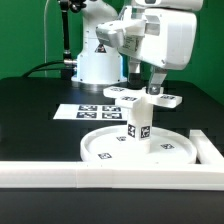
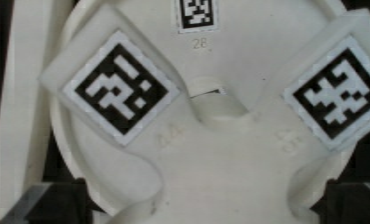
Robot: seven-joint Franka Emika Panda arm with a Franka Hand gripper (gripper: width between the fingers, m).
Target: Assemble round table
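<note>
The round table's large rimmed disc (image 1: 105, 150) lies flat on the black table. The short thick post (image 1: 138, 125) stands upright in its middle. The small cross-shaped piece (image 1: 150, 99) sits on top of the post. My gripper (image 1: 147, 87) hangs straight above the cross-shaped piece, jaws spread wide, one finger on each side of it. In the wrist view the cross-shaped piece (image 2: 208, 130) fills the picture with two tags showing, and my gripper (image 2: 203, 205) is open around it. I see no finger pressing on it.
Long white border bars run along the front (image 1: 90, 176) and the exterior view's right (image 1: 207, 146) of the work area. The marker board (image 1: 85, 112) lies behind the disc. The robot's base (image 1: 95, 60) stands at the back.
</note>
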